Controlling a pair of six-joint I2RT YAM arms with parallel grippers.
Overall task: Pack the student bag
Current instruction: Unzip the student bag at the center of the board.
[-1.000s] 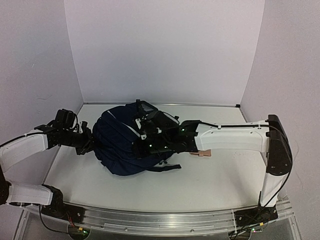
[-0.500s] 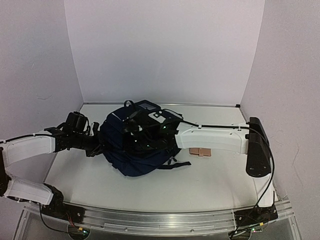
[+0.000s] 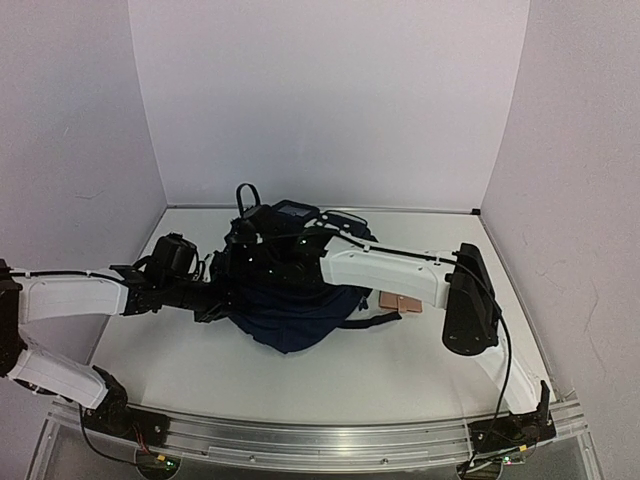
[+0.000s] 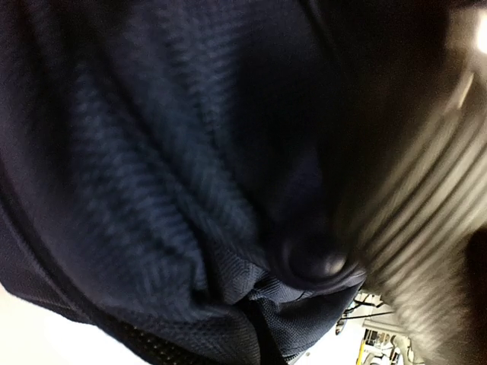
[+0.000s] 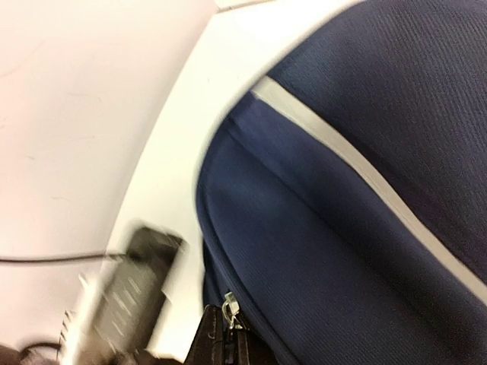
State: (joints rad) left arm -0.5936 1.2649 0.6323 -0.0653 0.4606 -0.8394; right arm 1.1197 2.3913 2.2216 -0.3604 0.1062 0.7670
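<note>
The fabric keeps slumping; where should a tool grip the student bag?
Probably the black loop standing up at the top of the student bag: it rises clear of the sagging panels, so a tool descending from above could close across it.

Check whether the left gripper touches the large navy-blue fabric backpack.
Touching. Left wrist view: the backpack fabric bunches against the black fingers of the left gripper.

Left arm, right arm, both stretched inward
</note>
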